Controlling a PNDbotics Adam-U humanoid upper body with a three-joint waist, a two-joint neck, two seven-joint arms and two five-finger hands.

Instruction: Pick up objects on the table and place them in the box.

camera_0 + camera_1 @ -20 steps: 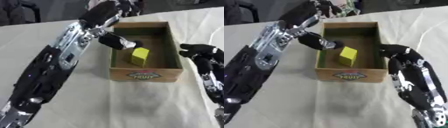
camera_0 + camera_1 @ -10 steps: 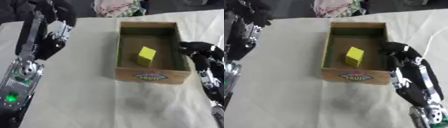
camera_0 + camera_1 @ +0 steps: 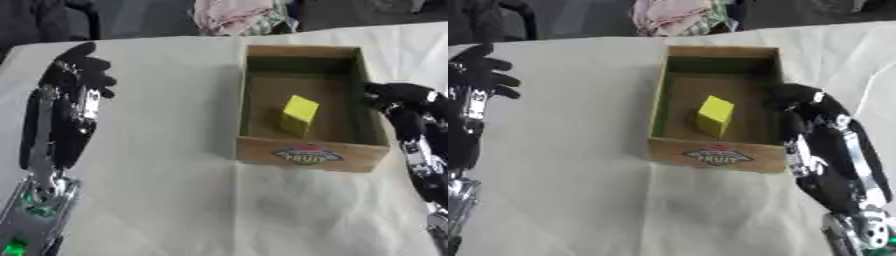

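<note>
Cream cloth table (image 3: 175, 200); cardboard box (image 3: 306, 152) holds yellow block (image 3: 299, 115); left hand (image 3: 79, 70), right hand (image 3: 398, 97) fingers relaxed, empty.

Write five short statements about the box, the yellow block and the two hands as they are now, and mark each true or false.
1. The yellow block lies inside the box. True.
2. The left hand is holding the yellow block. False: it is over the bare cloth to the left of the box, away from the block, with nothing in it.
3. The right hand is at the box's right wall. True.
4. The box lies tipped on its side. False: it sits flat with its open top facing up.
5. A second block lies on the table in front of the box. False: only cloth shows there.
</note>
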